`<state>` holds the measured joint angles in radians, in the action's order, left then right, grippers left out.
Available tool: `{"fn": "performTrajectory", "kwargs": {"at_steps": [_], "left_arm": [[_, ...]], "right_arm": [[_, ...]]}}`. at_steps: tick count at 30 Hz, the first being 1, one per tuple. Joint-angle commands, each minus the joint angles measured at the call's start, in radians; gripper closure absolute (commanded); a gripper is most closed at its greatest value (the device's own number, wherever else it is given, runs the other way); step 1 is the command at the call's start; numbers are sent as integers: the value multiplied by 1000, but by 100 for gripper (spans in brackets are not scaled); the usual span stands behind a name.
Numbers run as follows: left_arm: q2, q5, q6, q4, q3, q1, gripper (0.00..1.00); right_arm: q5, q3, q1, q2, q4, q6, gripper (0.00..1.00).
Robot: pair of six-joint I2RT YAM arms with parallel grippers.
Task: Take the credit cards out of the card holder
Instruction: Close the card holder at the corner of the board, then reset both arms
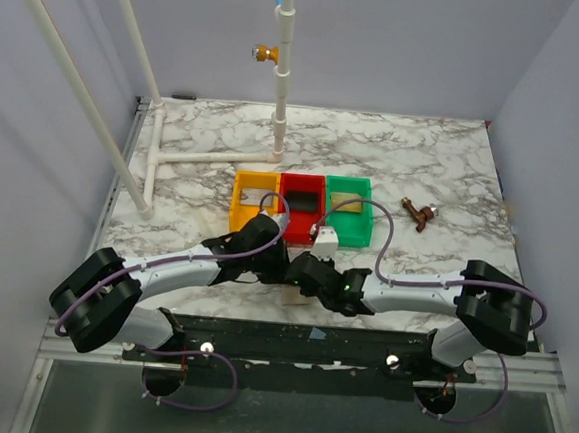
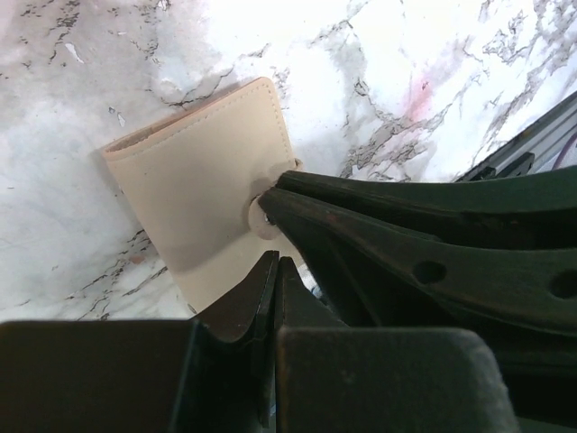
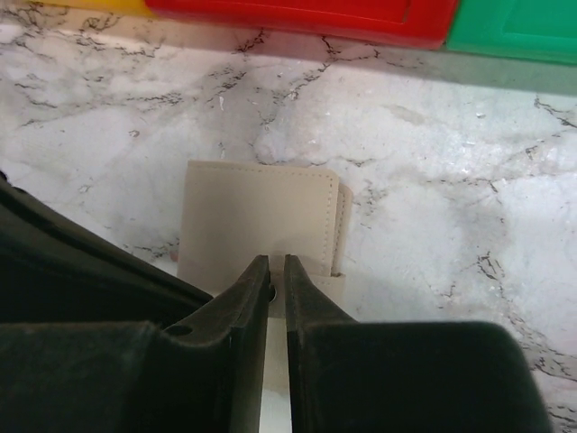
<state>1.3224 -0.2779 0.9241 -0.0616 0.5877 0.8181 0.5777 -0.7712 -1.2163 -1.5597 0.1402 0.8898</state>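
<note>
The card holder [image 2: 194, 194] lies closed on the marble, tan-beige face up, and also shows in the right wrist view [image 3: 257, 212]. My right gripper [image 3: 278, 260] has its jaws a sliver apart around the holder's snap tab [image 3: 335, 285]. The same fingers [image 2: 361, 230] pinch the snap in the left wrist view. My left gripper [image 2: 275, 262] is shut and empty, with its tips over the holder's near edge. In the top view both grippers [image 1: 287, 270] meet and hide most of the holder. A grey card [image 1: 256, 196], a black card [image 1: 300, 205] and a tan card [image 1: 347, 206] each lie in a tray.
A yellow tray [image 1: 238, 212], a red tray [image 1: 287, 224] and a green tray [image 1: 367, 223] stand in a row just beyond the grippers. My right gripper's white camera mount sits before them. A small brown object [image 1: 417, 215] lies to the right. A white pipe frame [image 1: 214, 156] stands at the back left.
</note>
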Motion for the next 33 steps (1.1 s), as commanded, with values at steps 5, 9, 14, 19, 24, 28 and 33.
{"fn": "performTrajectory", "kwargs": {"at_steps": [5,9,14,19,24,28,33], "left_arm": [[-13,-9,-27,-36,23,-5,100],[-20,-7,-35,-46,31,-5,100],[-25,-6,-45,-54,34,-4,100],[-40,-1,-58,-53,35,-4,100],[-122,56,-105,-118,75,-5,89],[-218,126,-166,-201,131,-16,3],[-345,164,-215,-275,180,-85,2]], "right_arm": [[-23,-30,25,102,43,-7,81],[-35,-27,37,105,48,-1,81],[-41,-3,55,134,62,11,80],[-70,18,77,191,70,10,72],[-76,35,108,296,77,-2,40],[-47,13,118,369,109,-29,5],[8,-35,124,449,156,-63,0]]}}
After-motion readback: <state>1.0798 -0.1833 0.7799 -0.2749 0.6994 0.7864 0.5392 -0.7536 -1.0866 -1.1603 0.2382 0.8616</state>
